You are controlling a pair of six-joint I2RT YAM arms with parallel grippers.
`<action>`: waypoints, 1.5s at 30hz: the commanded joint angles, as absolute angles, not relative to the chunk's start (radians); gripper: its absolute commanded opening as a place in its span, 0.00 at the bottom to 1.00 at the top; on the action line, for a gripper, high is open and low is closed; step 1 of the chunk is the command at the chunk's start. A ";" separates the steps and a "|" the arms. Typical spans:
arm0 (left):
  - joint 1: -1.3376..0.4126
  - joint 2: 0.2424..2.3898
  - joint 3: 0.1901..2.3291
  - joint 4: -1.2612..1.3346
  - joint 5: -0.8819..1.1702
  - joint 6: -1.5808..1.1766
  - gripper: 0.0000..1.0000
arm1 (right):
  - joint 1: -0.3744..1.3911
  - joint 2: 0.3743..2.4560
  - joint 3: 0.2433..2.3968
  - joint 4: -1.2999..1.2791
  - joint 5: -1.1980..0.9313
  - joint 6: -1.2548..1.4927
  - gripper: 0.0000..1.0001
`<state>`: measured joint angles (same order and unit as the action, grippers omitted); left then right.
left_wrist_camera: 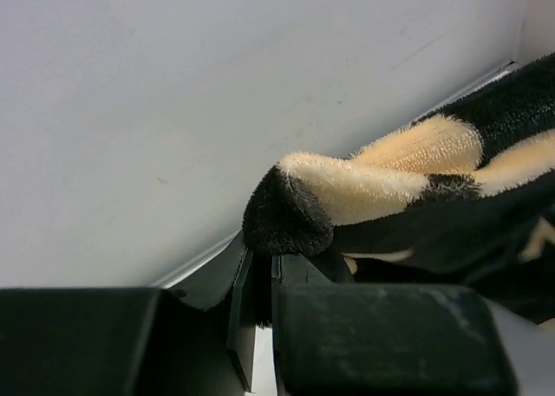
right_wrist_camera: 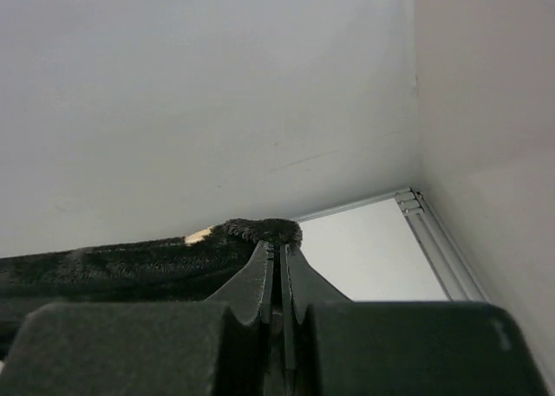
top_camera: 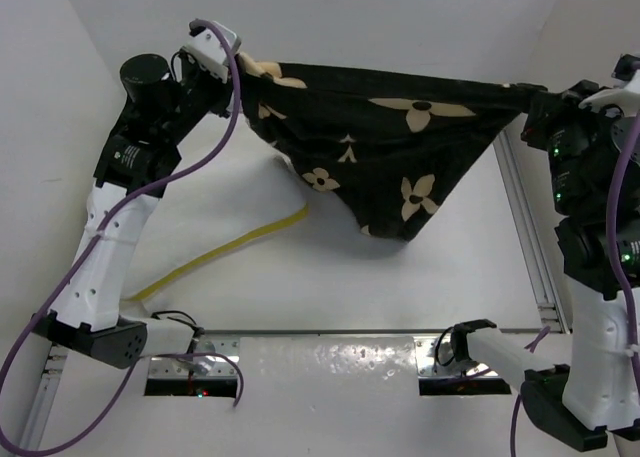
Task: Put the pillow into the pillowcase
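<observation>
Left gripper and right gripper, top view: each is clamped on an upper corner of the pillowcase, which is stretched above the pillow on the worktop. Both arms are raised and spread.

Left wrist view: jaws pinch a plush corner.

Right wrist view: jaws pinch the black hem.

Step in hand, as judged: presenting the case. The next move requires bringing its opening to the pillow's end.

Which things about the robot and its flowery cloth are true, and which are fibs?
1. The left gripper and right gripper each pinch an end of the pillowcase. True.
2. The pillowcase lies flat. False: it hangs stretched between the two grippers, sagging in the middle.
3. The pillow has a yellow band along its edge. True.
4. The pillowcase is plain black. False: it has beige flowers.
5. The pillow is tucked fully inside. False: much of it shows outside the pillowcase.
</observation>
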<state>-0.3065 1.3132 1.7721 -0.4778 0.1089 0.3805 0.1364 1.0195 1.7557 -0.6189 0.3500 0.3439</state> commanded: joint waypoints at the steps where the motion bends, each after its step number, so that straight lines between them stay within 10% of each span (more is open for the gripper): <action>1: -0.281 1.285 1.798 -0.502 0.057 0.351 0.00 | 0.127 1.022 1.767 -0.604 0.486 0.270 0.00; 18: -0.538 1.048 1.252 -0.842 0.667 0.827 0.00 | 0.222 1.371 1.912 -0.554 0.159 0.420 0.00; 20: -0.541 1.035 1.198 -0.932 0.655 0.932 0.43 | 0.338 1.443 1.887 -0.522 0.141 0.439 0.00; 21: -0.543 1.035 1.186 -0.962 0.643 0.957 0.99 | 0.386 1.522 1.887 -0.511 0.149 0.443 0.00; 30: -0.433 0.943 1.097 -0.619 0.345 0.588 1.00 | 0.761 2.081 2.175 -0.497 0.003 0.492 0.00; 32: -0.402 0.940 1.086 -0.600 0.318 0.540 1.00 | 0.805 2.204 2.276 -0.532 -0.106 0.486 0.31; 33: -0.388 0.945 1.080 -0.591 0.305 0.519 1.00 | 0.821 2.227 2.296 -0.549 -0.130 0.477 0.87; 34: -0.382 0.951 1.069 -0.591 0.298 0.506 1.00 | 0.821 2.232 2.299 -0.573 -0.153 0.474 0.99; 42: -0.367 1.133 1.074 -0.508 0.242 0.405 1.00 | 0.565 1.719 1.583 -0.385 -0.014 0.618 0.99; 44: -0.379 1.182 1.094 -0.471 0.241 0.428 1.00 | 0.470 1.559 1.455 -0.347 -0.012 0.643 0.72; 45: -0.385 1.198 1.100 -0.459 0.235 0.445 1.00 | 0.447 1.518 1.400 -0.344 -0.011 0.649 0.37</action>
